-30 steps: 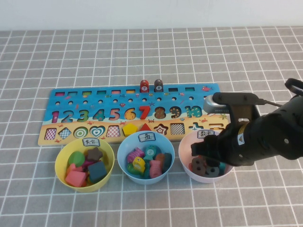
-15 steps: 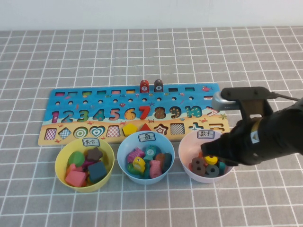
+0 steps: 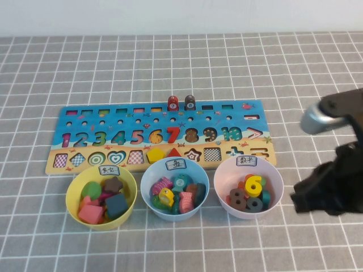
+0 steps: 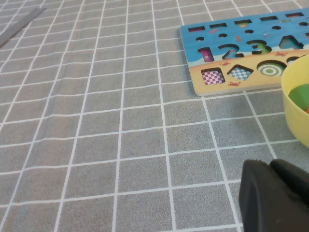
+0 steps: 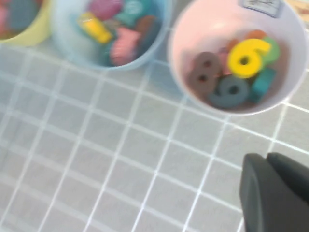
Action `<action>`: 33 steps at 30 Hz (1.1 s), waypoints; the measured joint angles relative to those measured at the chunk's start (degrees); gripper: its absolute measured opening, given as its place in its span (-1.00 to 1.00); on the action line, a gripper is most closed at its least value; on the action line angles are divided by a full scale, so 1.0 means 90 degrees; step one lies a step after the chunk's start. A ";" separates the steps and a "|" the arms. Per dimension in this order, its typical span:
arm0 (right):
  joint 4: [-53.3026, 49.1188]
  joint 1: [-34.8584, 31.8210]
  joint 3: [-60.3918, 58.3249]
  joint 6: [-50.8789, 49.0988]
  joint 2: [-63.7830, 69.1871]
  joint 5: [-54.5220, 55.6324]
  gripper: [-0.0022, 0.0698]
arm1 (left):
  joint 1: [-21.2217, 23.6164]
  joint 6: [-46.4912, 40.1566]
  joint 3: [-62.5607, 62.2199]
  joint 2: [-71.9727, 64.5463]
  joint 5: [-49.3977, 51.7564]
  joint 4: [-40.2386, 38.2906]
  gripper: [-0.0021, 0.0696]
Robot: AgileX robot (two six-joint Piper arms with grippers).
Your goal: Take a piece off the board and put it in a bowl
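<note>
The dark grey-brown numeral 8 [image 3: 238, 198] lies in the pale pink bowl [image 3: 226, 171] among a yellow 6 and other pieces; it also shows in the right wrist view [image 5: 205, 72], inside the pink bowl [image 5: 193, 29]. The board [image 3: 130, 122] lies behind the three bowls; its 8 slot [image 3: 191, 135] is empty and the red 7 [image 3: 173, 135] still sits in place. My right gripper [image 3: 299, 201] is shut and empty, right of the pink bowl above the cloth [image 5: 268, 162]. My left gripper [image 4: 271, 166] is shut and empty, low over the cloth well in front of the board.
A yellow bowl [image 3: 74, 187] and a light blue bowl [image 3: 148, 175] with pieces stand left of the pink one. Two small pegs [image 3: 173, 103] [image 3: 189, 102] stand on the board's far edge. The yellow bowl's rim [image 4: 294, 96] shows in the left wrist view.
My right arm has drawn back to the right from over the pink bowl, uncovering its contents. The 8 stays in the bowl.
</note>
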State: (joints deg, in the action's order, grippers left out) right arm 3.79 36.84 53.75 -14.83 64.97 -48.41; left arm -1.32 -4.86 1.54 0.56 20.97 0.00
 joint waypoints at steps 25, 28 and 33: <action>-0.0088 -0.0992 -0.3470 0.1149 -0.3001 0.1899 -0.98 | 0.0000 0.0000 0.0000 0.0000 0.0000 0.0000 -0.95; -0.0100 -0.1740 -0.4295 0.1149 -0.3601 0.2850 -0.98 | 0.0000 0.0000 0.0000 0.0000 0.0000 0.0000 -0.95; -0.0121 -0.2879 -0.5239 0.1149 -0.4795 0.3622 -0.99 | 0.0000 0.0000 0.0000 0.0000 0.0000 0.0000 -0.95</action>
State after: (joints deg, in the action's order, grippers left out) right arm 2.70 10.93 6.60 -4.49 21.81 -15.82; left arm -1.32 -4.86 1.54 0.56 20.97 0.00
